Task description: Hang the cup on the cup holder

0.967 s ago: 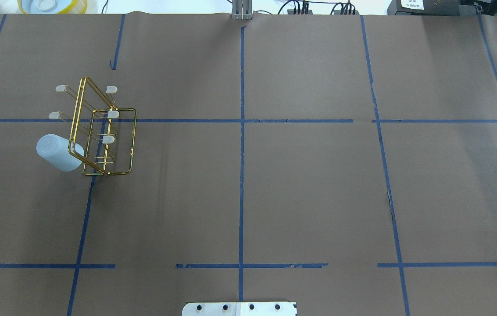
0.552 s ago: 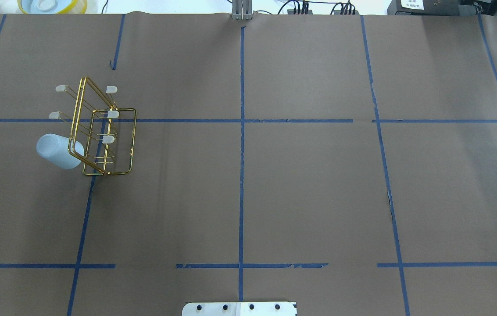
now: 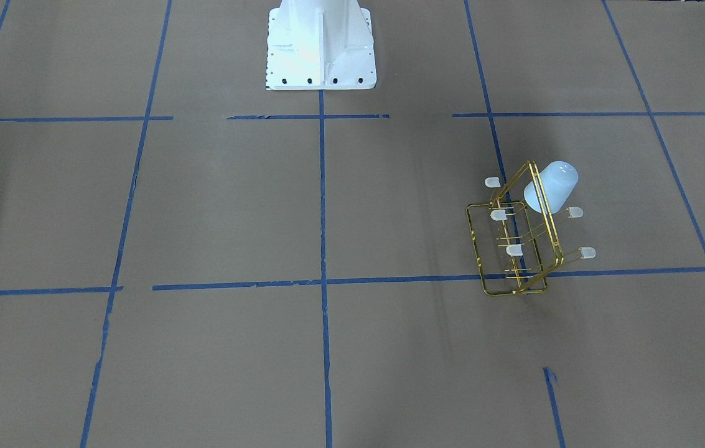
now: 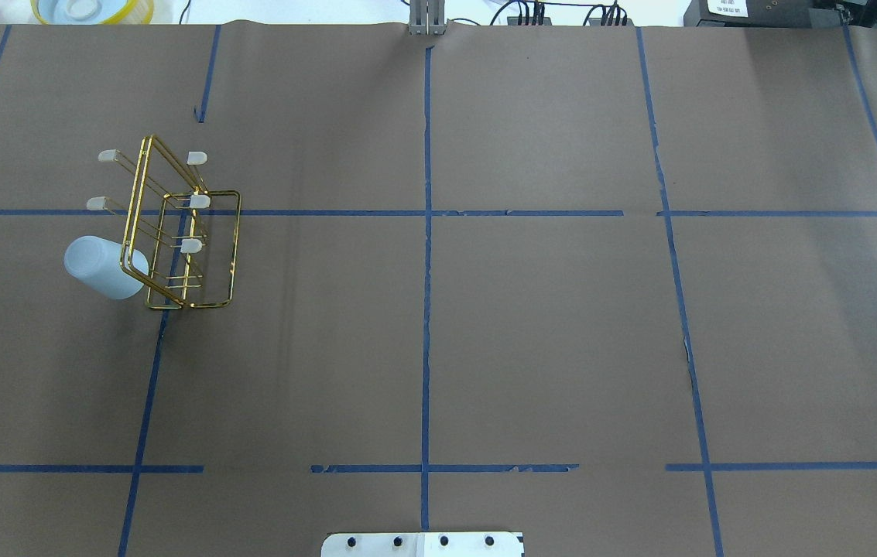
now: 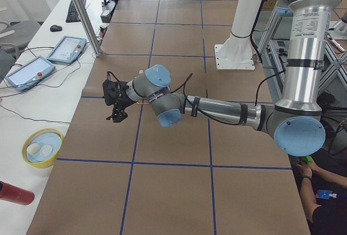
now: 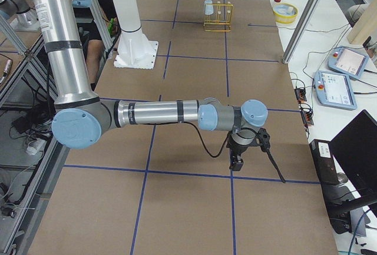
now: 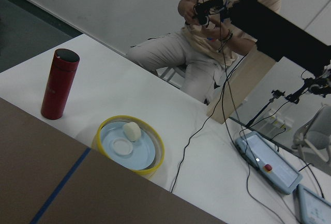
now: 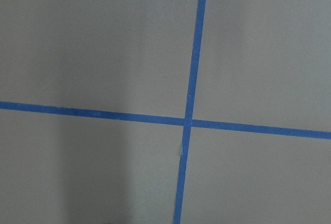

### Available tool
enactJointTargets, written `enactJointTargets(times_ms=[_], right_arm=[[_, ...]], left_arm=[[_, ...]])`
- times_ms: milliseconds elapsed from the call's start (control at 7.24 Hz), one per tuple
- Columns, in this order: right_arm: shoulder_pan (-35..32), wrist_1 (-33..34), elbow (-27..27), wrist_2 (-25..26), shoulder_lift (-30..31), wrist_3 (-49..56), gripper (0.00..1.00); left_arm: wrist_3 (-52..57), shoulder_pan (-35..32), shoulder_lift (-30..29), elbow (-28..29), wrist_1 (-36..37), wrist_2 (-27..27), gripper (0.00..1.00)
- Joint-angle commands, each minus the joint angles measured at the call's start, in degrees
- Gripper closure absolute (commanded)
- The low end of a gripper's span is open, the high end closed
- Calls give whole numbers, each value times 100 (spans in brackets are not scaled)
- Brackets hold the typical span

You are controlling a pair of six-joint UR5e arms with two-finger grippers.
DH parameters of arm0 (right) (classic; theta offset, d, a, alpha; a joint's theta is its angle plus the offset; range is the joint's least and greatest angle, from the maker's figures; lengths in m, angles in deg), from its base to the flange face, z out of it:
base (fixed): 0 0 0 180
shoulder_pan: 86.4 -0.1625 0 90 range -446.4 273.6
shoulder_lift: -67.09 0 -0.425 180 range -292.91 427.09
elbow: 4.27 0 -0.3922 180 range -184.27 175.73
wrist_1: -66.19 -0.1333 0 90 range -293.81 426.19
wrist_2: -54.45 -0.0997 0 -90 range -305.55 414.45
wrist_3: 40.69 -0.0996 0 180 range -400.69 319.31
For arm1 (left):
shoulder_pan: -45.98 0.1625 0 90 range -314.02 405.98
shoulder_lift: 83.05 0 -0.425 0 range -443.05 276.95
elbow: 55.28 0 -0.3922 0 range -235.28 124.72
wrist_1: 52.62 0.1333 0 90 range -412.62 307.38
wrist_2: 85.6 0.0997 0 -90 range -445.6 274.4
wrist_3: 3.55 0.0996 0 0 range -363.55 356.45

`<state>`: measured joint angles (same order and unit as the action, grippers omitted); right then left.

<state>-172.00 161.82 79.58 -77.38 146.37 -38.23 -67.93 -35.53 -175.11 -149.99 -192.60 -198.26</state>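
Past my table's (image 4: 546,325) edge — a red flask (image 7: 59,84) upright near a yellow-rimmed bowl (image 7: 147,154) holding two white lumps; blue tape (image 4: 426,309) grids the tabletop.

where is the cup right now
In the overhead view the cup is on the robot's left, tilted over the near-left prong of the cup holder.

**One obstacle cluster on the brown paper-covered table (image 4: 531,325)**

A gold wire rack with slanted, white-capped prongs (image 4: 183,232) stands in the robot's left half. Prongs jut from both long sides. A pale blue plastic cup (image 4: 101,268) hangs tilted off the left side's near end, blocking that flank. Bare paper lies all round the rack.
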Motion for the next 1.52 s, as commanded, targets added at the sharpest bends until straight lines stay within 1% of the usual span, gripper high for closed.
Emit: enactJointTargets(times_ms=[0, 276, 691, 829, 967, 1105, 1243, 1381], right_arm=[[-1, 0, 0, 0, 0, 0, 0], [-1, 0, 0, 0, 0, 0, 0], [8, 0, 0, 0, 0, 0, 0], [-1, 0, 0, 0, 0, 0, 0], [-1, 0, 0, 0, 0, 0, 0], [-1, 0, 0, 0, 0, 0, 0], [-1, 0, 0, 0, 0, 0, 0], [8, 0, 0, 0, 0, 0, 0]], left_arm=[[1272, -311, 4, -4, 1457, -894, 0], [3282, -681, 48, -4, 2707, -1327, 0], [5507, -866, 127, 31, 4036, -1854, 0], [6159, -1067, 136, 40, 4553, -1917, 0], [6496, -1121, 136, 40, 5159, -1883, 0], [6508, -1122, 145, 84, 5278, -1856, 0], [6473, -1122, 223, 110, 5775, -1891, 0], [6490, -1122, 268, 111, 5884, -1926, 0]])
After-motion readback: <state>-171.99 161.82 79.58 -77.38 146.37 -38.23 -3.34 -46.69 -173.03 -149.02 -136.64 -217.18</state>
